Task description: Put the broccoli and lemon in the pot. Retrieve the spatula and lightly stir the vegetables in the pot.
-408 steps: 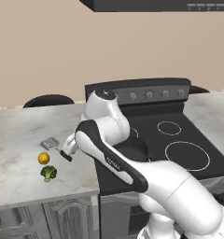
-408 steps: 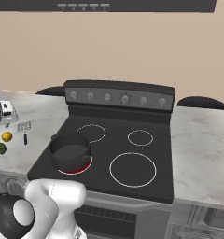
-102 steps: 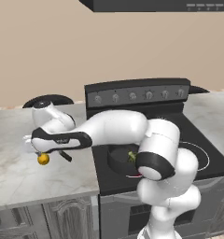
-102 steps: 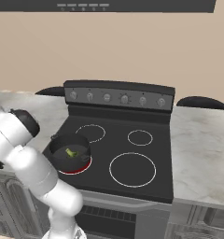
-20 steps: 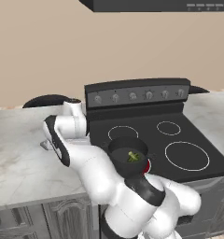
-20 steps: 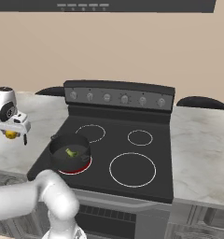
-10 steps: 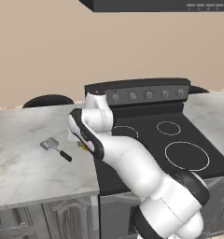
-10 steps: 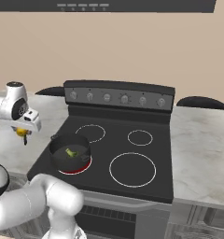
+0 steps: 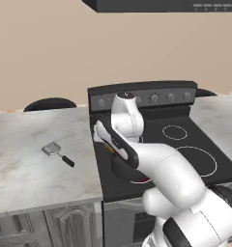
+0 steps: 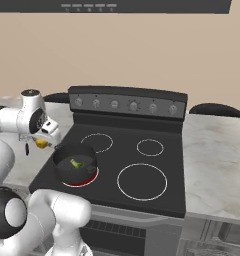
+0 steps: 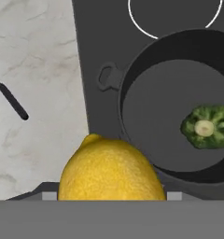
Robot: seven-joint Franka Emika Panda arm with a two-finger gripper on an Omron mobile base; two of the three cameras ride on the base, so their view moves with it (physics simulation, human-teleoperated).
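Dark pot (image 11: 179, 112): broccoli (image 11: 208, 127) inside | lemon (image 11: 111, 170) in gripper (image 10: 41, 143), outside rim

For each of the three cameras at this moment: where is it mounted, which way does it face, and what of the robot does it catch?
Left base view: behind the arm to its left, looking forward and down at the counter with the spatula and the stove; the white arm rises from lower right.
Right base view: behind to the right, facing the stove; the arm rises from lower left, carrying the lemon beside the pot.
Hand view: on the hand, looking down over the lemon at the pot holding the broccoli.
Shared: pot, lemon, stove.
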